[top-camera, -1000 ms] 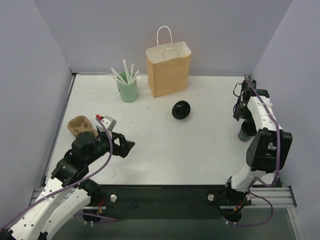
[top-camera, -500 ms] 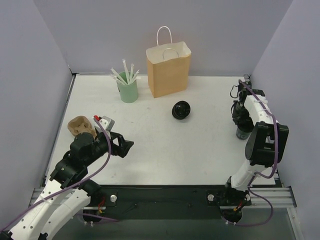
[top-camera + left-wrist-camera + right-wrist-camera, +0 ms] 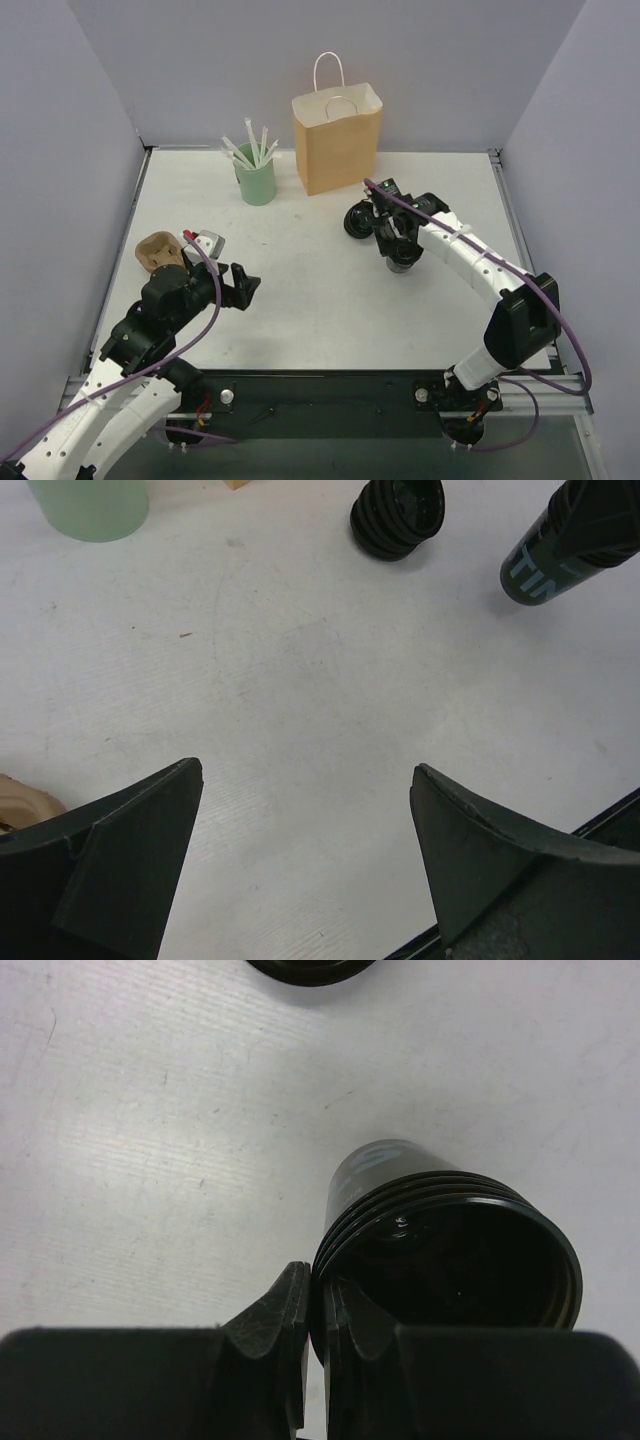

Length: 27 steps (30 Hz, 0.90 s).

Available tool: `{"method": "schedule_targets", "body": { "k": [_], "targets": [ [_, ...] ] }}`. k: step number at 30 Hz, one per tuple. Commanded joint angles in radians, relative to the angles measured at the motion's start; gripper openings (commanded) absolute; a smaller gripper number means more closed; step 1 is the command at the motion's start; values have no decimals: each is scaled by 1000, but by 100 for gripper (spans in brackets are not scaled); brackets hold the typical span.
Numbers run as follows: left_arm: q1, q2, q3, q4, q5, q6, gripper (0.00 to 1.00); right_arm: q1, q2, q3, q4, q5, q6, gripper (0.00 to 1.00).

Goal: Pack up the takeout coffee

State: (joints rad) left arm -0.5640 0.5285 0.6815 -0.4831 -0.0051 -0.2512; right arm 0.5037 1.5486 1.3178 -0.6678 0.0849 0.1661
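1. The white table (image 3: 300, 300) carries all items.
2. The brown paper bag (image 3: 338, 140) stands upright at the far edge, mouth open.
3. The mint-green cup (image 3: 257, 183) of white straws (image 3: 250, 148) stands left of the bag.
4. The brown pulp carrier (image 3: 158, 250) lies at the left edge, beside the left arm.
5. The takeout coffee cup (image 3: 450, 1260) is near the table centre, in front of the bag, mouth up and without its lid.
6. The black lid (image 3: 360, 220) lies just beside the cup, on its far-left side.
7. The right gripper (image 3: 315, 1290) has its 2 fingers pinched on the cup's rim.
8. The left gripper (image 3: 305, 775) hangs over bare table, jaws wide apart, holding nothing.
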Motion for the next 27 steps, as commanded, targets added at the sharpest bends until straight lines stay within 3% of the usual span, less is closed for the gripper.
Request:
{"method": "schedule_targets", "body": {
  "k": [1, 5, 9, 13, 20, 27],
  "targets": [
    [-5, -4, 41, -3, -62, 0, 95, 24, 7, -20, -58, 140, 38, 0],
    [-7, 4, 43, -5, -68, -5, 95, -101, -19, -75, -64, 158, -2, 0],
    [-8, 1, 43, -3, -56, -13, 95, -345, -4, -78, -55, 86, -82, 0],
    [-10, -2, 39, -2, -59, -14, 95, -471, 42, -62, -17, -22, -71, 2],
    [-16, -2, 39, -2, -50, -16, 95, -501, 142, -6, 2, -43, -65, 4],
    [-16, 7, 43, -2, -36, -10, 95, -542, 137, -22, 16, -25, -63, 15]
  ]
}}
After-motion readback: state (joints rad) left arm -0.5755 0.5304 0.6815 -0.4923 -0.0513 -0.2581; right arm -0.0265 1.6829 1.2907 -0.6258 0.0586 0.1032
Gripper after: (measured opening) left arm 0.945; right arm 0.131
